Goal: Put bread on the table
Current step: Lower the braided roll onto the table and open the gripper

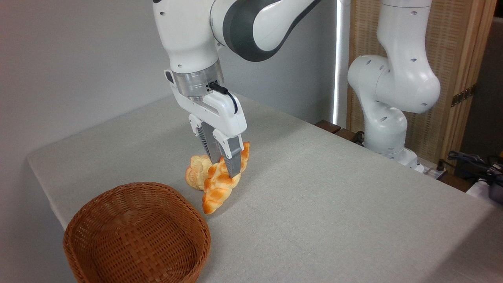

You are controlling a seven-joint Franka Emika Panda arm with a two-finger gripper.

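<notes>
The bread [218, 188], a glossy golden-orange braided loaf, is held tilted, its lower tapered end at or just above the grey cloth table [322, 196] beside the basket. My gripper [226, 167] comes down from above and is shut on the bread's middle, one finger in front of it and one behind. Its upper end pokes out to the right of the fingers.
A small pale-yellow knotted bun [196, 175] lies on the cloth just left of and behind the loaf, close to it. A round brown wicker basket [137, 236], empty, stands at the front left near the table's edge. A second white robot arm is at the back right.
</notes>
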